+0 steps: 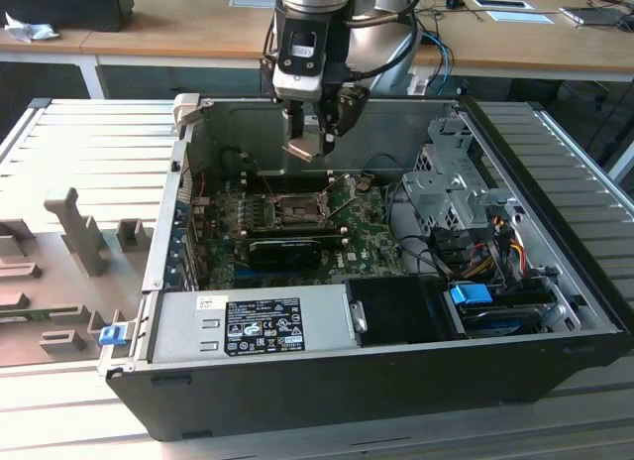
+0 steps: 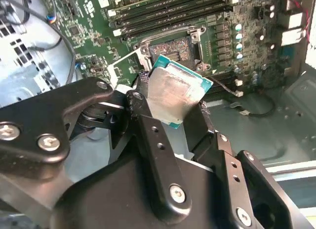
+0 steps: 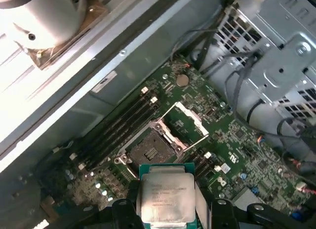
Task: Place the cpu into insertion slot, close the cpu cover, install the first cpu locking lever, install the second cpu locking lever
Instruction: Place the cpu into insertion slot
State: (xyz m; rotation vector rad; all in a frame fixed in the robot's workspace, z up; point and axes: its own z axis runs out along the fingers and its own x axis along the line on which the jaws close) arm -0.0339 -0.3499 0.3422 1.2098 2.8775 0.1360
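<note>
— Exterior view?
— The black two-fingered gripper point(image 1: 312, 143) hangs above the dark square insertion slot point(image 1: 287, 210), pinching the small silver-topped square cpu point(image 1: 305, 150). Placing is the step in hand, I judge.
— Second wrist view?
— The chip is clear of the socket. Seating it likely needs squaring and a level descent.
— First wrist view?
— The thin grey metal cpu cover point(image 3: 190, 121) stands raised; the levers are hard to distinguish.

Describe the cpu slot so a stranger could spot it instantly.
Inside the open case, on the green board, find the long memory slots. The slot is the one square dark socket beside them, its metal cover swung open.
</note>
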